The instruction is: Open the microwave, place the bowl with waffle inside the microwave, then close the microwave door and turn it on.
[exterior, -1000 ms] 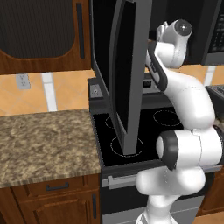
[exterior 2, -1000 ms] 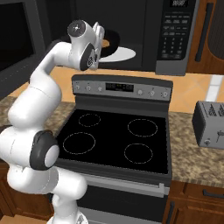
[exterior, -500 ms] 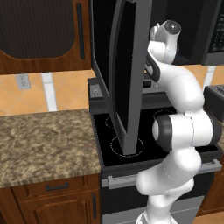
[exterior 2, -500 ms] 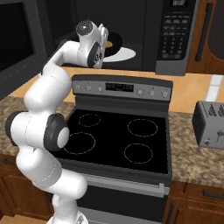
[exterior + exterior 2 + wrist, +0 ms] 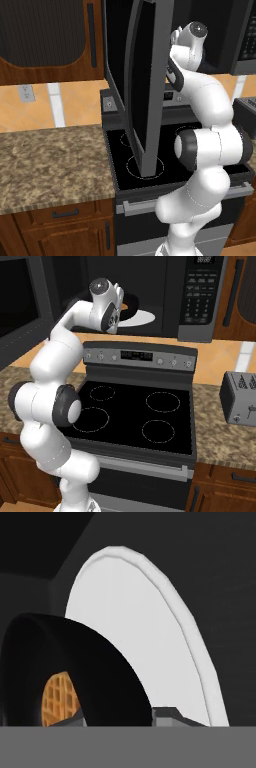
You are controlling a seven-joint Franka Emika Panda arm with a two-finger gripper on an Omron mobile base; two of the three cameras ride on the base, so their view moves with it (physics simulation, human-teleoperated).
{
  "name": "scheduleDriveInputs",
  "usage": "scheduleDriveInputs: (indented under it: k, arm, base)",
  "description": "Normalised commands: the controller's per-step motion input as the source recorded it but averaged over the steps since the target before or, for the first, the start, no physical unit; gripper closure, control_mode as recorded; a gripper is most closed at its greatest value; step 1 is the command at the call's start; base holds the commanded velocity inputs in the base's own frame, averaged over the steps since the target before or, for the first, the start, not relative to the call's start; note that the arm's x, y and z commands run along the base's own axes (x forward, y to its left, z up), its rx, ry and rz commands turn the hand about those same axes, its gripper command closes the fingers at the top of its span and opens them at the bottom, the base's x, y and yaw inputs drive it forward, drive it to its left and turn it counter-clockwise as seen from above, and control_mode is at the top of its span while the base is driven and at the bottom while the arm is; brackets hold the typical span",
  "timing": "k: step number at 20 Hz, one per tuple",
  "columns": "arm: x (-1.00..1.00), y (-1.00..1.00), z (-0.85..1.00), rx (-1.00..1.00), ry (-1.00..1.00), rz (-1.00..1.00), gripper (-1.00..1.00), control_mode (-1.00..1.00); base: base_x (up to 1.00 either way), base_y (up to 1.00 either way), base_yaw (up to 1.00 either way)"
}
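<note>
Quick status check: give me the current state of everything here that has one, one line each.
microwave door: swung wide open.
microwave: cavity open, white turntable inside.
bowl: gripped at its rim, held inside the cavity over the turntable.
waffle: lying in the bowl.
gripper: shut on the bowl.
stove: burners dark.
toaster: nothing visible in its slots.

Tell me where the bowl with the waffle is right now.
The bowl is inside the open microwave, over its white turntable, with the waffle in it. In the right base view it sits just behind the gripper, above the stove.
</note>
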Motion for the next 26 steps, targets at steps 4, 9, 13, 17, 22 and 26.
scheduleDriveInputs:
  k: [4, 9, 13, 17, 22, 26]
  arm:
    - [0.04, 0.0, -0.09, 0.0, 0.0, 0.0, -1.0, -1.0]
    - [-0.09, 0.0, 0.0, 0.0, -0.09, 0.0, -1.0, -1.0]
    - [-0.36, 0.0, 0.0, 0.0, -0.09, 0.0, -1.0, -1.0]
    - [-0.71, -0.01, 0.03, 0.0, 0.0, 0.0, -1.0, -1.0]
    - [-1.0, -0.11, 0.14, 0.0, 0.0, 0.02, -1.0, -1.0]
    - [-0.85, -0.34, -0.11, -0.09, -0.01, 0.16, -1.0, -1.0]
  base:
    - [0.0, 0.0, 0.0]
    - [0.0, 0.0, 0.0]
    - [0.0, 0.0, 0.0]
    - [0.0, 0.0, 0.0]
    - [0.0, 0.0, 0.0]
    - [0.0, 0.0, 0.0]
